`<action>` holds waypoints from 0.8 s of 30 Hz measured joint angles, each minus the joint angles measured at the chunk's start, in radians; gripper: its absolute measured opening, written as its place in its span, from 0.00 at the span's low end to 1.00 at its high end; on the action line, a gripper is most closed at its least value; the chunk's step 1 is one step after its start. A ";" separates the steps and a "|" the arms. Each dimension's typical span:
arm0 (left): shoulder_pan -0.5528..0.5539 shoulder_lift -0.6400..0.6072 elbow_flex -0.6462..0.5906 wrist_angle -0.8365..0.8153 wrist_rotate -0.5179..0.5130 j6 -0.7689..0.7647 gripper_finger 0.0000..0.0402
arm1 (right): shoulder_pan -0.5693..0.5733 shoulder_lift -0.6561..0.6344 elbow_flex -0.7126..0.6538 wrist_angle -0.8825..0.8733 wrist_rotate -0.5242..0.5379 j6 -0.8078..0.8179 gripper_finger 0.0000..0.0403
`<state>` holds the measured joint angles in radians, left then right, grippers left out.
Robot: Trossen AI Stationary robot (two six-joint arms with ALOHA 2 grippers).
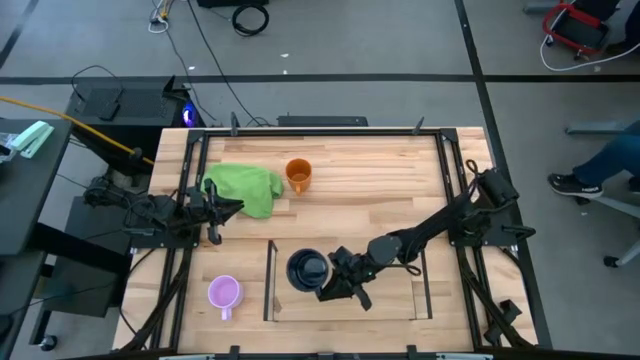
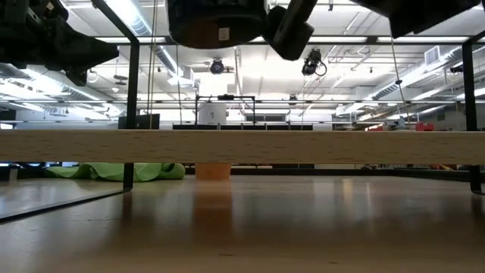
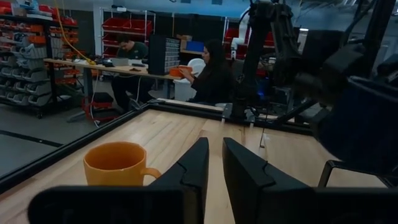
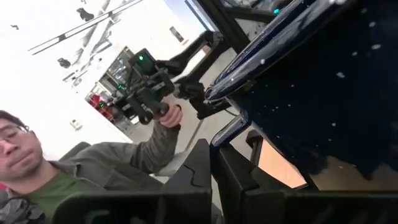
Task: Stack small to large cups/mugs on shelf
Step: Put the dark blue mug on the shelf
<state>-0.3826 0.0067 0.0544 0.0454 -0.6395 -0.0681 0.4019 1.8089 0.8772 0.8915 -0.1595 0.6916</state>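
The right gripper (image 1: pixel 335 283) is closed on the handle of the glossy black handled mug (image 1: pixel 307 270), which is held above the low clear-sided shelf with a light wooden floor (image 1: pixel 400 300), presumably to be set down inside it. Beyond the shelf, the orange mug (image 1: pixel 298 175) is left standing beside a crumpled green cloth (image 1: pixel 245 188). The light purple mug (image 1: pixel 223 294) is seen just outside the shelf's left panel. The left gripper (image 1: pixel 212 213) is parked near the cloth; it is slightly open.
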 joint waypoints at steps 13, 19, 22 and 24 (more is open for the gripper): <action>0.000 0.000 0.000 0.000 -0.007 -0.007 0.13 | 0.032 0.078 0.000 0.113 0.052 0.046 0.02; 0.000 0.000 0.000 0.000 -0.007 -0.008 0.14 | 0.034 0.112 0.000 0.137 0.050 0.065 0.02; 0.000 0.000 0.000 0.000 -0.007 -0.008 0.15 | 0.034 0.112 -0.001 0.138 0.049 0.065 0.02; 0.000 0.000 0.000 0.000 -0.007 -0.008 0.14 | 0.034 0.117 0.000 0.142 0.049 0.076 0.02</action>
<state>-0.3828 0.0067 0.0544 0.0456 -0.6468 -0.0757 0.4355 1.9256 0.8767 1.0333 -0.1104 0.7679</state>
